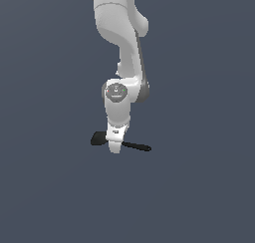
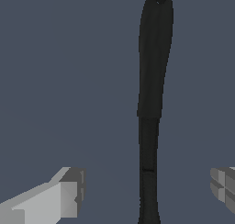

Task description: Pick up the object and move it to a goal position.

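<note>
The object is a small black spatula [image 1: 137,146] lying flat on the dark grey surface. Its broad head points to the exterior view's left and its thin handle to the exterior view's right. My gripper [image 1: 115,145] is lowered straight down over the middle of it and hides that part. In the wrist view the handle [image 2: 153,58] runs lengthwise between my fingers, with a small hole at its far end. My gripper [image 2: 147,191] is open. One finger [image 2: 69,195] stands on each side of the handle, both apart from it.
The plain dark grey surface [image 1: 199,187] stretches all around. The white arm [image 1: 119,33] rises above the gripper. No goal marker shows.
</note>
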You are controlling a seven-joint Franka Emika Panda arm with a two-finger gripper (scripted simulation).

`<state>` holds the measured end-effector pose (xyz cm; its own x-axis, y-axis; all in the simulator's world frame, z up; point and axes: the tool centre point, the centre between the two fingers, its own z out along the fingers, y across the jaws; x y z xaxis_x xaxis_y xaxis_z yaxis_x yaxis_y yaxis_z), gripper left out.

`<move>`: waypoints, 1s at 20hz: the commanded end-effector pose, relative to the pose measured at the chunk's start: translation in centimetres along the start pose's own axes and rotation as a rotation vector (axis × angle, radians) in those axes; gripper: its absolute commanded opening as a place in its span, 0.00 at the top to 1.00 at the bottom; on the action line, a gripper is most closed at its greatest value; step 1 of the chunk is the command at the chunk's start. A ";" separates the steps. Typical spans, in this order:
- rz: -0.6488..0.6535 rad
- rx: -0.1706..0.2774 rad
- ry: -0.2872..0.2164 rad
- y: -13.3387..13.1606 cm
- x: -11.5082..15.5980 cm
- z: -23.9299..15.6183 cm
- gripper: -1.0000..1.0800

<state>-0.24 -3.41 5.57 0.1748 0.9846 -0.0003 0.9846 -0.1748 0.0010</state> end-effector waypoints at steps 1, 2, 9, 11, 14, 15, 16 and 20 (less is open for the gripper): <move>-0.001 0.001 0.000 -0.1 0.0 1.2 0.04; -0.002 0.001 0.000 -0.1 0.0 1.8 0.04; -0.004 0.001 0.000 0.0 0.0 3.9 0.04; -0.004 0.001 0.000 0.0 0.0 3.9 1.00; -0.004 0.001 0.000 0.0 0.0 3.9 1.00; -0.004 0.001 0.000 0.0 0.0 3.9 1.00; -0.004 0.001 0.000 0.0 0.0 3.9 1.00; -0.004 0.001 0.000 0.0 0.0 3.9 1.00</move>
<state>-0.23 -3.39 1.74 0.1711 0.9853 -0.0002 0.9853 -0.1711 0.0008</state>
